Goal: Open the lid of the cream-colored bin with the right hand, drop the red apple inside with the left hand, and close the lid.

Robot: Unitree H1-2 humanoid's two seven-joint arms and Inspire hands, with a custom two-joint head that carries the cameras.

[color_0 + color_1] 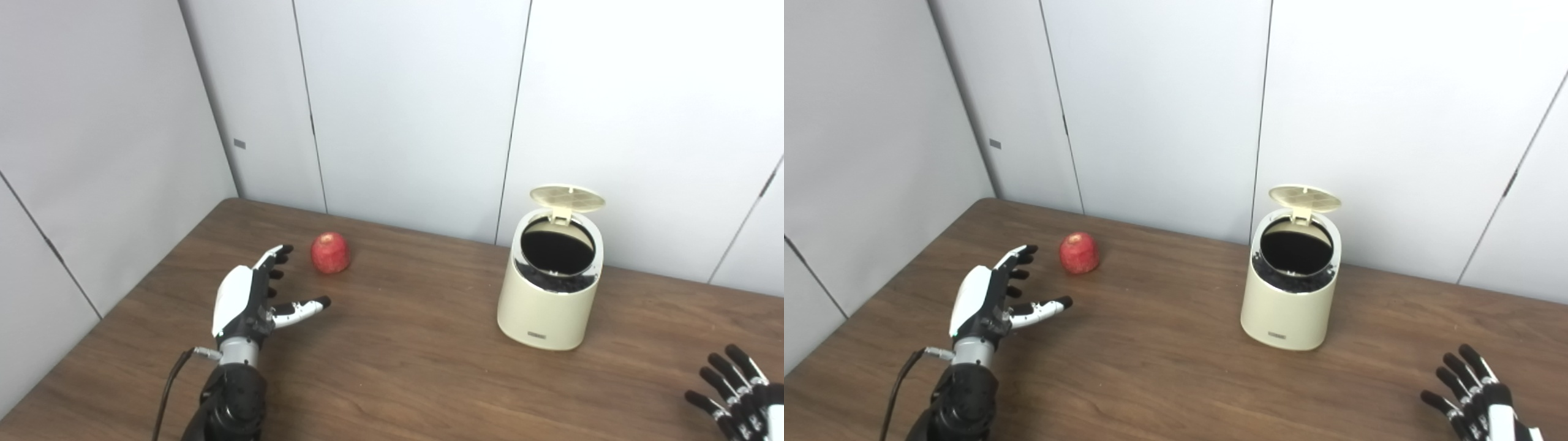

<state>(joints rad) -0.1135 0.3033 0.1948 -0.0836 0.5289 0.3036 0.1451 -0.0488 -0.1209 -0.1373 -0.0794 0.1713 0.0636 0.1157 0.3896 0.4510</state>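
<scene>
A red apple (331, 252) lies on the brown table (398, 367), left of centre. My left hand (248, 298) is open, fingers spread, just short of the apple and a little to its left, not touching it. The cream-colored bin (551, 288) stands right of centre with its lid (567, 197) flipped up at the back and its dark inside showing. My right hand (738, 392) is open and empty at the bottom right corner, well apart from the bin. The apple (1079, 252) and bin (1290, 294) also show in the right eye view.
White wall panels close the table's far and left sides. A black cable (168, 386) runs along my left wrist. Bare tabletop lies between the apple and the bin.
</scene>
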